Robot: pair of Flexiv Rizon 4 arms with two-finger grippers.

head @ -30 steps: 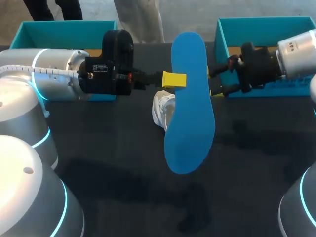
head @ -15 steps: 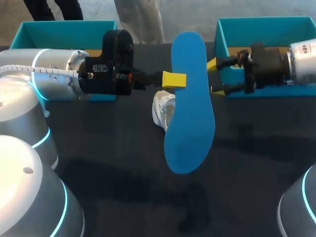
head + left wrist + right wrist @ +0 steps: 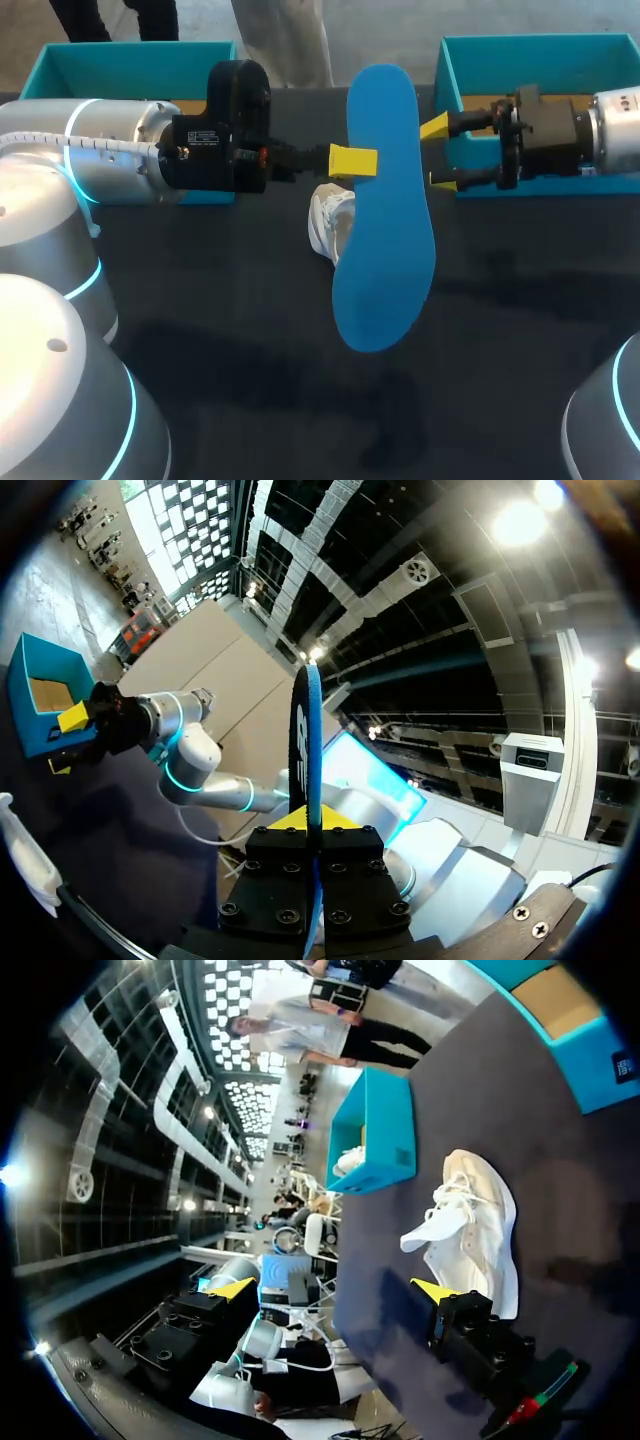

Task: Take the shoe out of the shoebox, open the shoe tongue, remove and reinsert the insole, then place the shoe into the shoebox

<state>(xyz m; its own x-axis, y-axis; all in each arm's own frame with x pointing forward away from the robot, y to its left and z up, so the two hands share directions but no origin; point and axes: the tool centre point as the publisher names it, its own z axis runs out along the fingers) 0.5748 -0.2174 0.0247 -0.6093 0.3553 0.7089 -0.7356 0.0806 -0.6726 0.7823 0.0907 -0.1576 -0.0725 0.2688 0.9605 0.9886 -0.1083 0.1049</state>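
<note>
A blue insole (image 3: 382,215) hangs upright over the middle of the table, and my left gripper (image 3: 352,160) is shut on its edge. The left wrist view shows the insole (image 3: 309,742) edge-on, pinched between that gripper's (image 3: 310,818) yellow tips. A white shoe (image 3: 330,222) lies on the dark table just under the insole, its tongue pulled up (image 3: 470,1222). My right gripper (image 3: 440,153) stands open just right of the insole, in front of the right teal shoebox (image 3: 448,70), holding nothing. In its own view the right gripper (image 3: 333,1288) has wide-apart tips, with the shoe ahead.
A second teal box (image 3: 130,55) stands at the back left behind my left arm; the right wrist view shows something white inside this box (image 3: 378,1130). The dark table (image 3: 250,350) stretches out in front of the shoe.
My right gripper has risen a little and turned slightly, still open. The left arm and the insole have not moved.
</note>
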